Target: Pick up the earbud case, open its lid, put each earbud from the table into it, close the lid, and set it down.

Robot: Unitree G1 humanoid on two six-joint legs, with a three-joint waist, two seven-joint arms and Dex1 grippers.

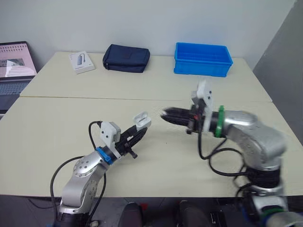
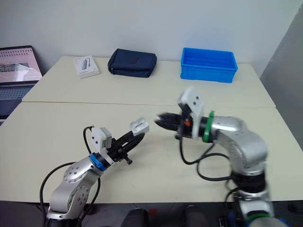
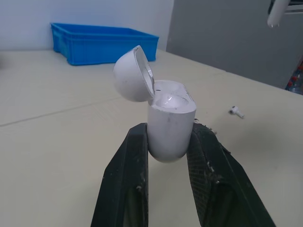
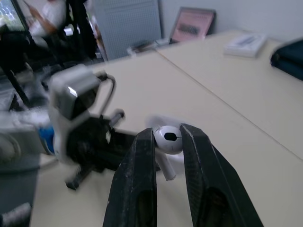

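Left eye view is showing the left end effector (image 1: 140,130) gripping the earbud case (image 1: 142,120) above the near middle of the worktop (image 1: 57,118), with the right end effector (image 1: 165,114) hovering just right of it. Left wrist view is showing the case pinched low on its body, its lid (image 3: 133,74) hinged open, and a second earbud (image 3: 236,111) lying on the worktop beyond. Right wrist view is showing the right end effector clamping an earbud (image 4: 168,140) by its head, stem pointing down. Doing this well probably means steadying the case, aligning the stem over a free well, lowering slowly, and releasing only once it is seating.
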